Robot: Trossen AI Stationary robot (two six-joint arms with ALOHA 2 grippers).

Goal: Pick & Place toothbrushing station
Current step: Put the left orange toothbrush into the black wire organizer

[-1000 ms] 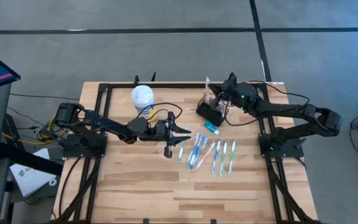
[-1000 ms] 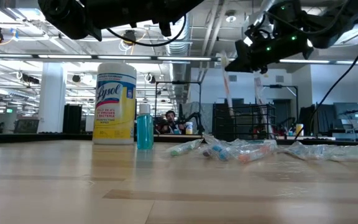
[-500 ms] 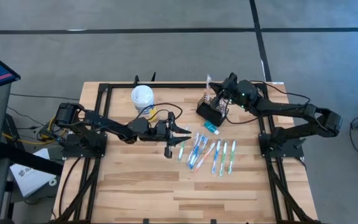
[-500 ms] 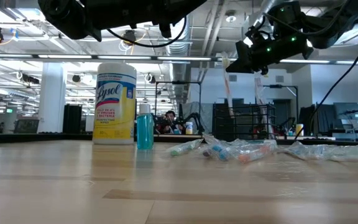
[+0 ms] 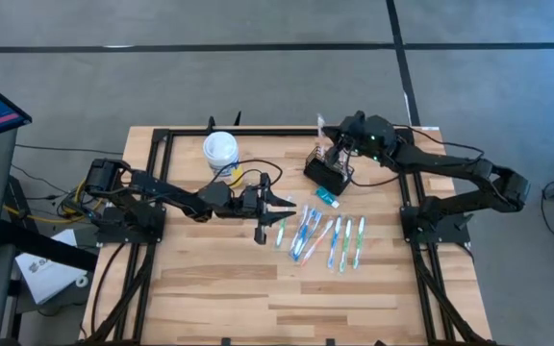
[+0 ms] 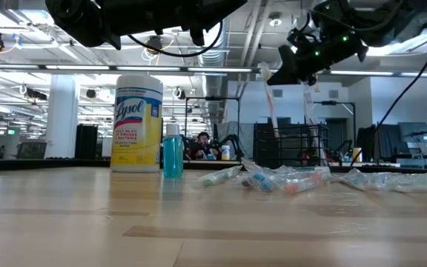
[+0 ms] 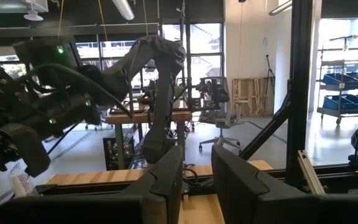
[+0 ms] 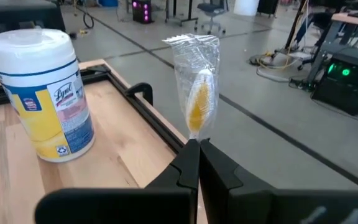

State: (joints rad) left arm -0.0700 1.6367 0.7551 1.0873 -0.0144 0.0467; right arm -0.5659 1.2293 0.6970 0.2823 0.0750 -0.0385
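Holding: right tool (image 8: 194, 144) is clamped on a clear-wrapped toothbrush with a yellow head (image 8: 196, 102), poised above the small black wire-mesh caddy (image 5: 328, 169).
Caddy position: at the far right part of the wooden tabletop (image 5: 219, 288), just beyond the row of wrapped toothbrushes (image 5: 320, 235).
Left tool (image 5: 275, 204): narrowly parted, holding nothing, hovering near the white-lidded yellow wipes canister (image 5: 221, 154).
Doing it well: keep the brush upright, centre it over one compartment, lower slowly, release only once seated.

Yellow canister (image 5: 221, 154) with white lid, black mesh caddy (image 5: 326, 171), pale striped wooden desk (image 5: 210, 279), blue-and-green wrapped toothbrushes (image 5: 336, 240).
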